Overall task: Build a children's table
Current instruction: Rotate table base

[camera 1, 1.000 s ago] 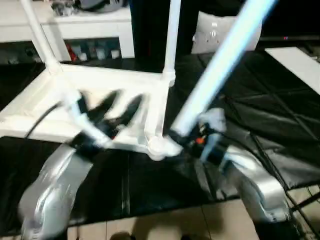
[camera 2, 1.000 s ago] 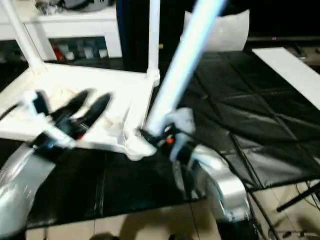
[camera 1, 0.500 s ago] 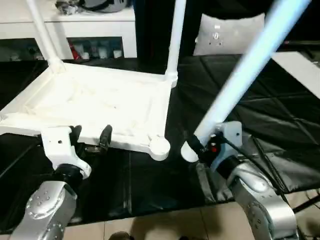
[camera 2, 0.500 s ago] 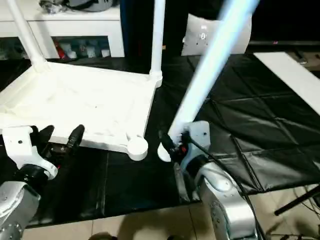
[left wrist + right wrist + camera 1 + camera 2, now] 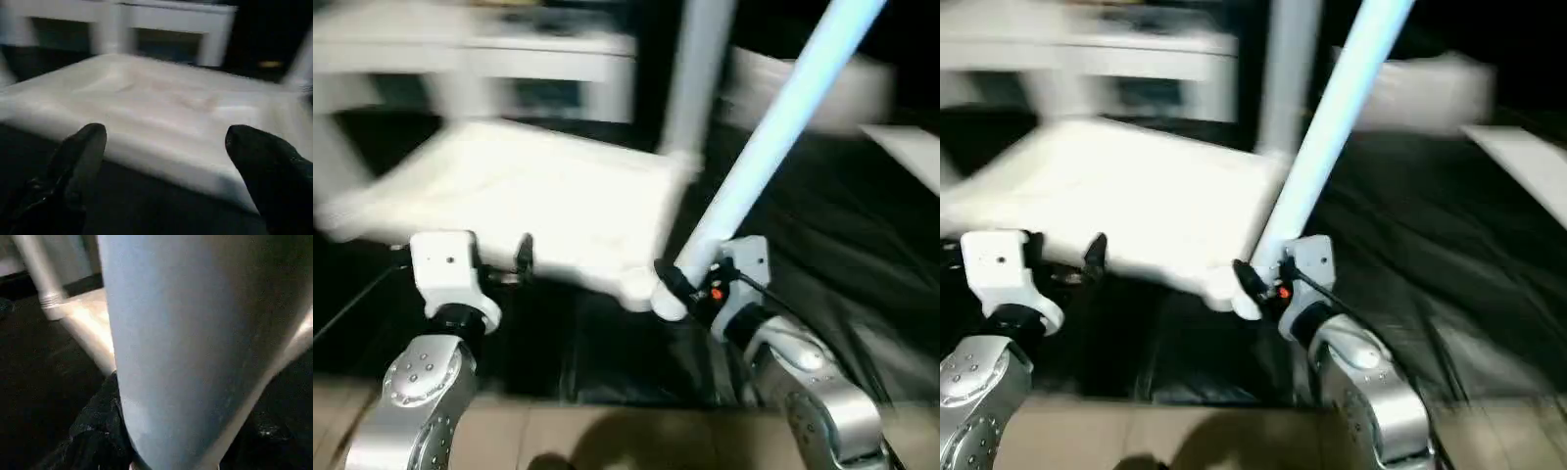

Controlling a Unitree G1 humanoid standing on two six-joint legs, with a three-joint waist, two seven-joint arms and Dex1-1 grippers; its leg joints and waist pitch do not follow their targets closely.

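Black mat (image 5: 822,245): dark, creased sheet covering the work surface, pale floor (image 5: 607,431) along its near edge.

Tabletop (image 5: 548,196): white plastic rectangle lying underside up on the mat, left of centre, raised rim all round; rib detail blurred. Round socket (image 5: 634,289) at its near right corner, nothing seated in it as far as could be seen. Socket at far right corner held an upright leg (image 5: 695,78), a white cylindrical tube. A second standing tube at the far left corner was too blurred to confirm.

White cabinet (image 5: 509,59) with dark openings stood behind the tabletop; contents unreadable.

Loose leg (image 5: 773,137): long smooth white tube, tilted, upper end leaning up and to the right, lower end just beside the near right socket, contact not discernible.

Right gripper (image 5: 677,286): fingers clamped on the lower end of the loose leg.

Left gripper (image 5: 166,166): black fingers (image 5: 83,156) spread wide, nothing between them, pointed at the near long edge of the tabletop, just short of it.
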